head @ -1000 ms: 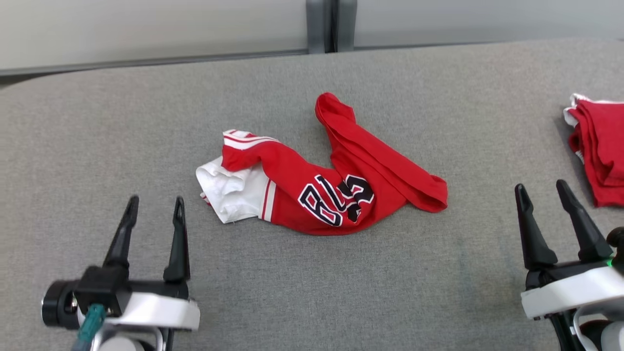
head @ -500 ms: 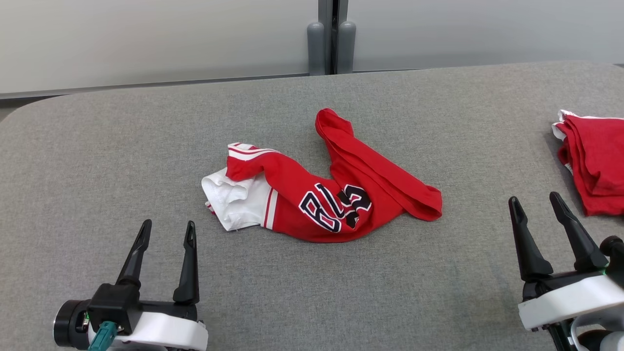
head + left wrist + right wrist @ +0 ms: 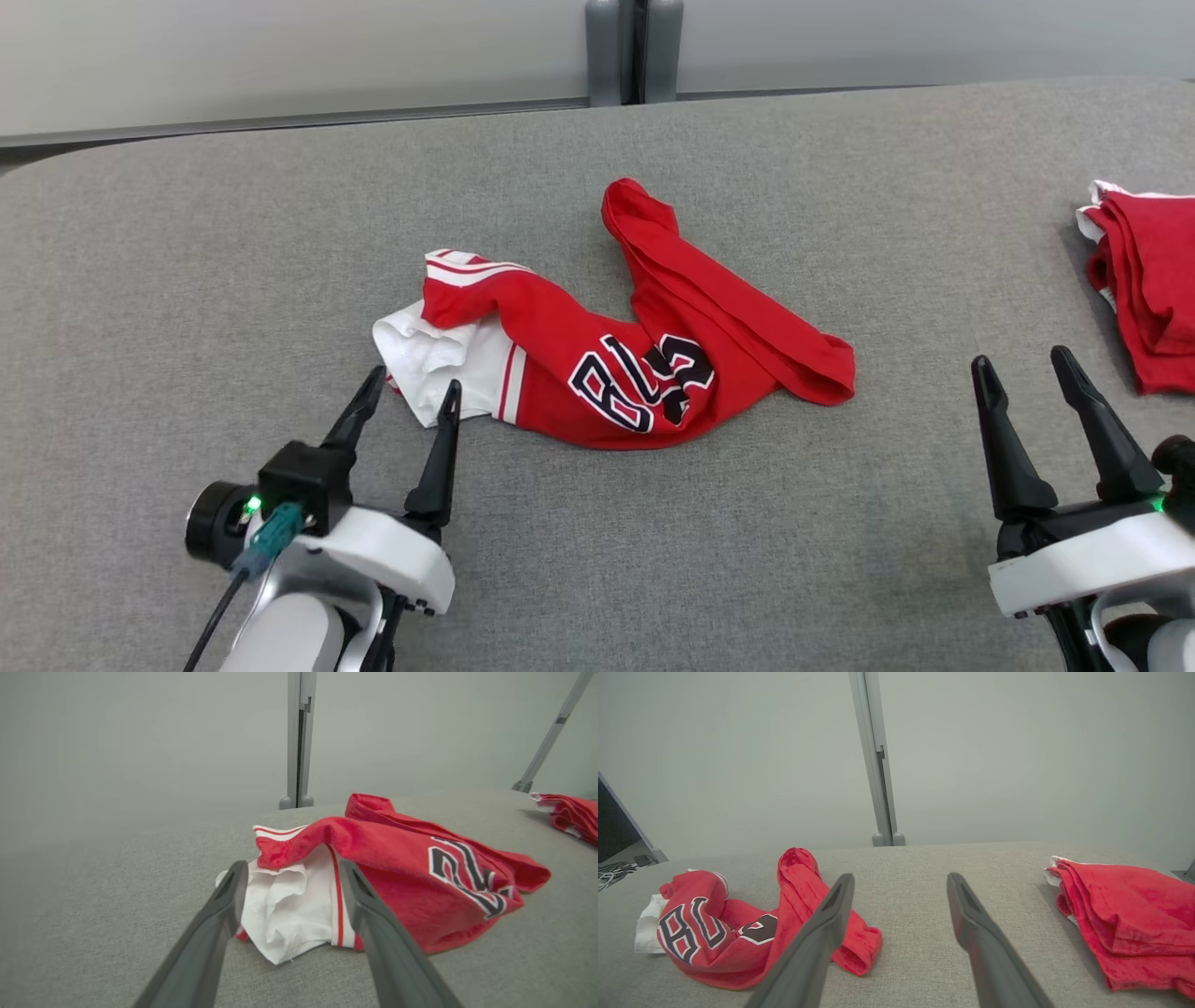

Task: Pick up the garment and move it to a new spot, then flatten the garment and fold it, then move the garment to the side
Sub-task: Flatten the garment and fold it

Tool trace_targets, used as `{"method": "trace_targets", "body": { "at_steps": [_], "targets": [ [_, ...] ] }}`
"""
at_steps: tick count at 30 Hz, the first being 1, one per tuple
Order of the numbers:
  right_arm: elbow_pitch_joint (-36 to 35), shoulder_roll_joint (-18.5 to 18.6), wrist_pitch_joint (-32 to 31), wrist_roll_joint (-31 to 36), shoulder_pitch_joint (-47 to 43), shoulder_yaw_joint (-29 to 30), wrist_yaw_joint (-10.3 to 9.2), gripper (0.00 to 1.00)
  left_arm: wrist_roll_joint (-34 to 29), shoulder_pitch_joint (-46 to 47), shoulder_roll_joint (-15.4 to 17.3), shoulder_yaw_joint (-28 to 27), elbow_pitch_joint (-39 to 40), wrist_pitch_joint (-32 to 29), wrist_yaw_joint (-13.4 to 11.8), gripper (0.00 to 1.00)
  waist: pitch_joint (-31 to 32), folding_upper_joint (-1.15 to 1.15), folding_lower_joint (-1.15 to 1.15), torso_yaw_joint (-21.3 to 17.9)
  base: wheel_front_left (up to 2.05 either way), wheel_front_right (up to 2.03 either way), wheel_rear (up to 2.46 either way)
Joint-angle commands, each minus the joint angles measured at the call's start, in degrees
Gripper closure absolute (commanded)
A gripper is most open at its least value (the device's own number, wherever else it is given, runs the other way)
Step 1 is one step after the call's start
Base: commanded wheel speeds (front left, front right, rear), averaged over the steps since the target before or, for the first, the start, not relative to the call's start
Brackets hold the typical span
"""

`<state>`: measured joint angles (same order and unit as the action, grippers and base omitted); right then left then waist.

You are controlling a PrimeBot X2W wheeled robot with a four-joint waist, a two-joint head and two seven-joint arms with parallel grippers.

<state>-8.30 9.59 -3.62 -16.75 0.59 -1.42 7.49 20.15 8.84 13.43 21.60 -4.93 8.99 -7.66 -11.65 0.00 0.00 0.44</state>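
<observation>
Red-and-white crumpled jersey garment [image 3: 653, 373], heaped at the middle of the grey fabric-covered table [image 3: 187, 233], not yet lifted, so pick-up, relocation, flattening, folding and set-aside all ahead, by the look of it. Left gripper [image 3: 416, 378] poised at 8 o'clock of the heap, spread wide, empty, tips just beside the cloth. Right gripper [image 3: 1018, 357] at 4 o'clock, equally wide, holding nothing. Folded red cloth pile [image 3: 1144, 299] at 3 o'clock, well apart. Head camera: whole layout from above. Left wrist camera, low and close: white ruffled hem [image 3: 289, 914] framed between dark fingers [image 3: 215, 933], contact impossible to call. Right wrist camera adding a dark screen edge [image 3: 612, 830] and cables [image 3: 612, 873] at 9 o'clock.
</observation>
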Motion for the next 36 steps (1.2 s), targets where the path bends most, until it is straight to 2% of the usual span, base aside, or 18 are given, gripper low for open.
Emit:
{"method": "trace_targets", "body": {
  "at_steps": [1,5,8,9,10,13,16,20,26,30,33,36],
  "targets": [
    [-0.2,0.2,-0.1,-0.2,1.1,-0.5,0.00,0.00,0.8,3.3,-0.4,1.0,-3.6,-1.3,2.0,0.00,-1.5,0.00,0.00,-0.6,0.00,0.00,0.00],
    [0.6,0.3,0.6,-0.8,2.2,-1.6,0.00,0.00,2.8,7.8,-1.6,1.4,-12.8,-2.5,4.7,0.00,-3.0,0.00,0.00,-1.8,0.00,0.00,0.00],
    [1.3,0.4,1.2,-1.3,2.6,-1.8,0.00,0.00,3.6,10.4,-2.3,1.0,-18.1,-1.5,5.7,0.00,-3.6,0.00,0.00,-2.5,0.00,0.00,0.00],
    [1.4,0.4,1.4,-1.4,2.8,-1.8,0.00,0.00,3.7,11.1,-2.4,0.8,-19.4,-1.0,5.9,0.63,-3.8,0.00,0.00,-2.7,0.00,0.00,0.00],
    [1.6,0.4,1.4,-1.4,2.9,-1.7,0.00,0.00,4.1,11.6,-2.6,0.8,-20.6,-0.6,6.2,1.00,-3.9,0.00,0.00,-2.8,0.00,0.00,0.00],
    [1.9,0.3,1.8,-1.6,2.9,-1.3,0.00,0.00,4.7,12.8,-2.9,0.4,-23.3,0.7,7.1,1.00,-4.3,0.00,0.00,-2.7,0.00,0.00,0.00],
    [2.1,0.3,2.0,-1.8,3.0,-0.8,0.00,0.00,4.6,13.3,-3.1,-0.1,-23.8,2.6,6.5,1.00,-4.5,0.00,0.00,-2.4,0.00,0.00,0.00],
    [2.0,0.1,2.1,-1.7,3.0,-0.2,0.00,0.00,5.1,11.2,-3.2,-1.5,-20.0,4.6,5.0,1.00,-4.5,0.00,0.00,-1.6,0.00,0.00,0.00],
    [1.8,-0.4,1.9,-1.4,1.6,1.3,0.00,0.00,4.8,3.9,-2.5,-3.6,-5.9,5.2,0.6,1.00,-3.9,0.00,0.00,0.7,0.00,0.00,0.00],
    [1.7,-0.7,1.5,-1.3,0.9,2.0,0.00,0.00,4.6,-2.5,-2.3,-3.4,3.2,3.0,-2.9,1.00,-3.6,0.00,0.00,2.2,0.00,0.00,0.00],
    [1.5,-0.8,1.4,-1.2,0.9,2.2,0.00,0.00,5.1,-7.2,-2.7,-2.7,7.4,0.6,-5.1,1.00,-3.6,0.00,0.00,2.8,0.00,0.00,0.00],
    [1.2,-1.0,1.1,-1.0,0.8,2.3,0.00,0.00,6.3,-10.8,-3.8,-1.9,8.4,-1.1,-6.4,1.00,-3.6,0.00,0.00,2.9,0.00,0.00,0.00]
  ]
}}
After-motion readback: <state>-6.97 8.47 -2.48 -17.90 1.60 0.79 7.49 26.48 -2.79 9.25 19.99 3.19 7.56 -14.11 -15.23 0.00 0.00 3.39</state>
